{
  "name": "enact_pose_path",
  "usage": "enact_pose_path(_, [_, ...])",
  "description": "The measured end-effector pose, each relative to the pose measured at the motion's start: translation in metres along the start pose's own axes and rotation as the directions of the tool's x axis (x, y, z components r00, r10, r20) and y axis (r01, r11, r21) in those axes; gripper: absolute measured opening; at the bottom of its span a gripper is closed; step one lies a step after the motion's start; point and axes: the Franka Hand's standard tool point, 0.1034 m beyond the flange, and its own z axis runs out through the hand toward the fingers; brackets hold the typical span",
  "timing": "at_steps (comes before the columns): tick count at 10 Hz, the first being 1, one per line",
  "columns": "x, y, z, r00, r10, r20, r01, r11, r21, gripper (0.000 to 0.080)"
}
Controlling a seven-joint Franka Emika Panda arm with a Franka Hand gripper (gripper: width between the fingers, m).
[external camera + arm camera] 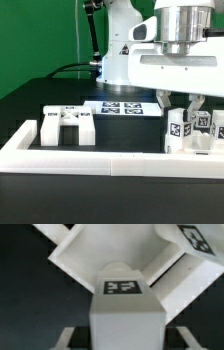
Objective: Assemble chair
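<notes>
In the exterior view my gripper hangs over a cluster of white tagged chair pieces at that view's right, just behind the front wall. In the wrist view a white post with a square tag on its end stands between my fingers. A pale finger pad shows on each side of the post, so the gripper is closed on it. Beyond the post lie larger angled white chair pieces, one with a tag. A separate bracket-like chair piece sits at the exterior view's left.
The marker board lies flat behind the parts, near the arm's base. A long low white border wall runs along the front. A black cable trails at the back left on the dark table.
</notes>
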Motion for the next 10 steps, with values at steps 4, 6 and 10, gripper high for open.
enact_pose_path(4, [0.0028,0.0027,-0.0004,0.918,0.397,-0.006,-0.397,0.918,0.006,0.0291])
enact_pose_path(6, [0.0045,0.0043,-0.0006,0.846,0.532,-0.006,-0.532,0.847,0.006,0.0291])
enact_pose_path(10, [0.0029,0.0069,0.0004,0.583,0.813,0.006,-0.813,0.583,-0.006,0.0294])
